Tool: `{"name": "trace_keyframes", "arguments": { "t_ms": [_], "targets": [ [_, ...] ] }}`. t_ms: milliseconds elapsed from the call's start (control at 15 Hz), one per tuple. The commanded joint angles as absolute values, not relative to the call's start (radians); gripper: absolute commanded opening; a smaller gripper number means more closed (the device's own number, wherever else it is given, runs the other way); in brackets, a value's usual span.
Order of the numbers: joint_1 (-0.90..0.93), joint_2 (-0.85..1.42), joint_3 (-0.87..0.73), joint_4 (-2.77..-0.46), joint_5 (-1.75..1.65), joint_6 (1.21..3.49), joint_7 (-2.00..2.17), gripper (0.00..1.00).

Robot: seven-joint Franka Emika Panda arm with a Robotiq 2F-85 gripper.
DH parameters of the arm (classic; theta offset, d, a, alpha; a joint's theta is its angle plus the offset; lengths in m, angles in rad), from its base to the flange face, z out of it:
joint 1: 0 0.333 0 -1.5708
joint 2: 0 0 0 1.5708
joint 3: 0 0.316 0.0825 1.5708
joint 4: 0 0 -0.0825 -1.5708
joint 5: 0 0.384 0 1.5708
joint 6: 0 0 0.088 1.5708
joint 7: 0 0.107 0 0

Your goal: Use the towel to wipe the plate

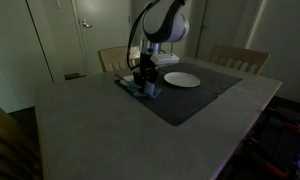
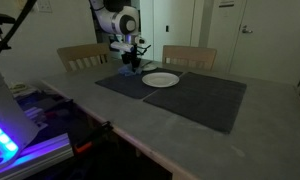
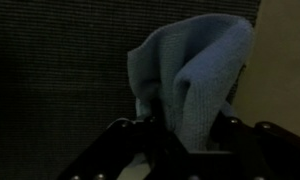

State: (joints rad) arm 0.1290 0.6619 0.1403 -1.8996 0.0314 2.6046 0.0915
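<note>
A blue towel (image 3: 190, 75) is bunched up between my gripper's fingers (image 3: 182, 128) in the wrist view. My gripper (image 1: 145, 80) is half open around the towel, low over the dark placemat (image 1: 190, 100) at its far corner. The towel (image 1: 147, 89) shows as a small blue patch under the fingers. A white plate (image 1: 181, 79) lies on the placemat just beside the gripper, apart from it. In an exterior view the gripper (image 2: 129, 62) is beside the plate (image 2: 161, 80), and the towel (image 2: 127, 70) is below it.
The grey table (image 1: 100, 130) carries the dark placemat (image 2: 205, 95). Wooden chairs (image 1: 240, 58) (image 2: 82, 55) stand at the far side. A machine with purple light (image 2: 15, 140) stands near the table edge. Doors (image 1: 80, 35) are behind.
</note>
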Motion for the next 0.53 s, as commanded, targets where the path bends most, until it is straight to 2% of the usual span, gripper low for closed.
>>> {"name": "trace_keyframes", "arguments": {
  "t_ms": [0, 200, 467],
  "targets": [
    [0.127, 0.590, 0.135, -1.963, 0.027, 2.602, 0.041, 0.79],
    [0.125, 0.550, 0.131, -1.988, 0.024, 2.604, 0.027, 0.98],
    [0.131, 0.504, 0.122, -2.011, 0.015, 2.577, 0.021, 1.00]
  ]
}}
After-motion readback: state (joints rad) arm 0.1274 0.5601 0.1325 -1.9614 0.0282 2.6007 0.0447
